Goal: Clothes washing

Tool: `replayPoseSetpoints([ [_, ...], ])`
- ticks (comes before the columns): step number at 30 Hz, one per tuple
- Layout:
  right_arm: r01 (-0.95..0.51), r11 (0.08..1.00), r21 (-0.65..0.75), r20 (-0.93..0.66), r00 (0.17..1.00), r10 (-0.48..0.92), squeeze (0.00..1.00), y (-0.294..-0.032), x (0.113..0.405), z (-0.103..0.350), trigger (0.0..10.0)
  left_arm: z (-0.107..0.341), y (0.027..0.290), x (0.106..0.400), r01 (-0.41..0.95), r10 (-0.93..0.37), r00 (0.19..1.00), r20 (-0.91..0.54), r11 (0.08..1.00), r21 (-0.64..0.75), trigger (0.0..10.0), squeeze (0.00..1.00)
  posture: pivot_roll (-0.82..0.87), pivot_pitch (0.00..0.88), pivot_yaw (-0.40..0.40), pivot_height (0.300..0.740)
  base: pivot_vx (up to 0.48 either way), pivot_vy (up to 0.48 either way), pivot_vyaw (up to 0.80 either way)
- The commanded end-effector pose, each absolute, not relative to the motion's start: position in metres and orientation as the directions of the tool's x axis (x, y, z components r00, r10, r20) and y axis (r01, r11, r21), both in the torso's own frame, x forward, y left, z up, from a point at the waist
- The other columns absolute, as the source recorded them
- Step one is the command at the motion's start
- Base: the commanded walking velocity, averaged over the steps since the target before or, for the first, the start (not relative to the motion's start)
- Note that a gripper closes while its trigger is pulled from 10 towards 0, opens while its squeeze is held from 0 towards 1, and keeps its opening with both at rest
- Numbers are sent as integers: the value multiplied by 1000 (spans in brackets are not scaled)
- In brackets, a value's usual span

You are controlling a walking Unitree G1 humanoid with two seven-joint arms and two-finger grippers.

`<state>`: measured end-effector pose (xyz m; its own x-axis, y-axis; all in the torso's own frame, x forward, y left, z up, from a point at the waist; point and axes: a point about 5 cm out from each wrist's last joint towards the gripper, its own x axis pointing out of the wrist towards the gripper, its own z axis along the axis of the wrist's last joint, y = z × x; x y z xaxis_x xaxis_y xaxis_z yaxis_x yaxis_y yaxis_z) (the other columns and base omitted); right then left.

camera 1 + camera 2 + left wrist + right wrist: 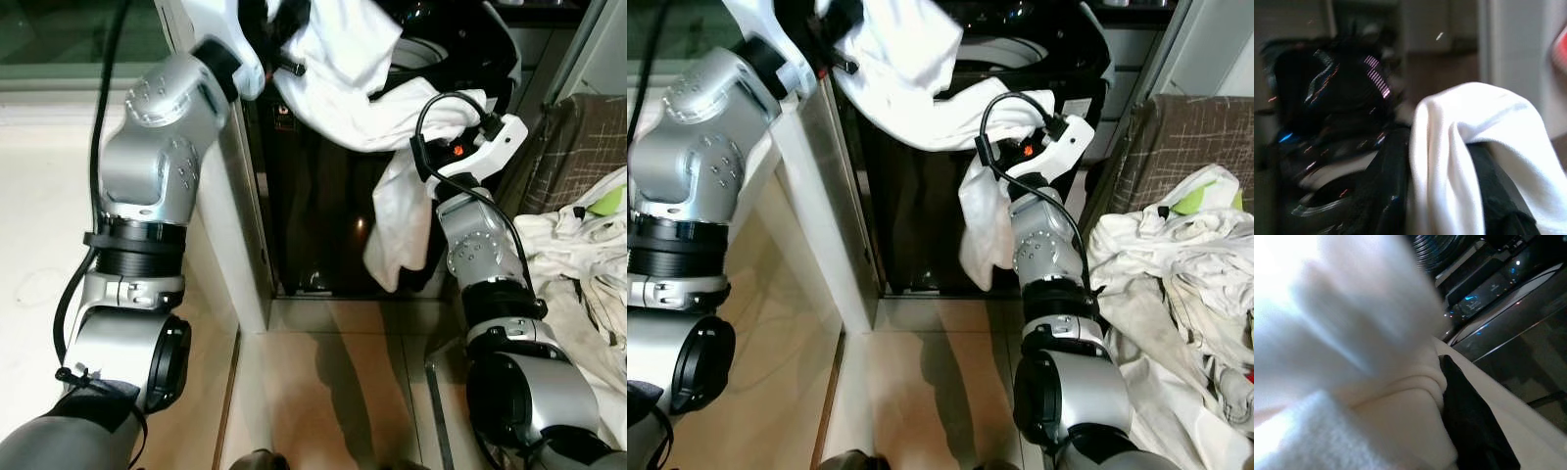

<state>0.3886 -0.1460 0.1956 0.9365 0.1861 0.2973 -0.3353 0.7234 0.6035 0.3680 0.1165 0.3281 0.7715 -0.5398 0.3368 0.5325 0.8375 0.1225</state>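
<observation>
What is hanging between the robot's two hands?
A white cloth stretches from the left gripper to the right gripper, sagging before the black washing machine, in both eye views.

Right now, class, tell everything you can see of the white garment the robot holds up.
The white garment looks like soft, plain cotton, crumpled and folded. It hangs stretched between the left gripper and the right gripper in front of the dark washer, one loose end dangling down beside the right arm. In the wrist views, cloth drapes over the black fingers. It stays apart from the laundry pile.

white garment (343, 88) held up between grippers before washer (323, 196)
</observation>
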Motion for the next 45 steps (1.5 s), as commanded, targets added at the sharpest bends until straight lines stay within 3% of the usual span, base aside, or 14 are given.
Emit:
replayPoseSetpoints([
  [1,-364,705,608,328,925,194,0,-147,387,202,0,317,124,373,482,-523,800,293,852,207,10000,1000,-137,0,53,740,0,0,0],
  [2,-382,698,606,336,918,211,0,-147,385,204,0,296,135,381,433,-486,840,240,868,241,10000,1000,-138,0,53,740,0,0,0],
  [8,-376,704,603,326,921,212,0,-153,383,202,0,269,176,396,238,-289,938,189,938,251,10000,1000,-145,0,49,740,0,0,0],
  [12,-362,714,600,312,927,208,0,-156,381,199,0,259,191,398,198,-240,956,171,953,229,10000,1000,-145,0,49,740,0,0,0],
  [22,-348,719,602,299,933,201,0,-160,377,196,0,231,196,399,208,-236,965,114,955,212,10000,1000,-148,0,47,740,0,0,0],
  [26,-342,690,638,305,935,181,0,-161,378,200,0,222,175,397,314,-335,938,88,930,190,10000,973,-147,0,52,740,0,0,0],
  [33,-334,679,654,310,937,162,0,-167,380,204,0,194,170,390,328,-338,940,51,934,143,10000,1000,-147,0,56,740,0,0,0],
  [34,-324,680,658,305,940,152,0,-169,380,203,0,185,165,390,328,-326,944,43,943,-61,10000,1000,-143,0,54,740,0,0,0],
  [36,-317,679,662,302,942,145,0,-170,380,202,0,171,166,390,258,-272,962,-2,914,-314,10000,1000,-143,0,54,740,0,0,0],
  [41,-313,679,665,302,943,139,0,-171,381,203,0,158,167,388,195,-238,971,-34,863,-466,10000,1000,-147,0,55,740,0,0,0],
  [42,-309,682,663,302,944,134,0,-172,381,204,0,145,162,382,167,-242,968,-65,819,-550,10000,1000,-147,0,55,740,0,0,0],
  [45,-304,690,657,301,945,130,0,-174,381,205,0,125,155,374,143,-275,952,-134,789,-597,10000,1000,-149,0,51,740,0,0,0],
])
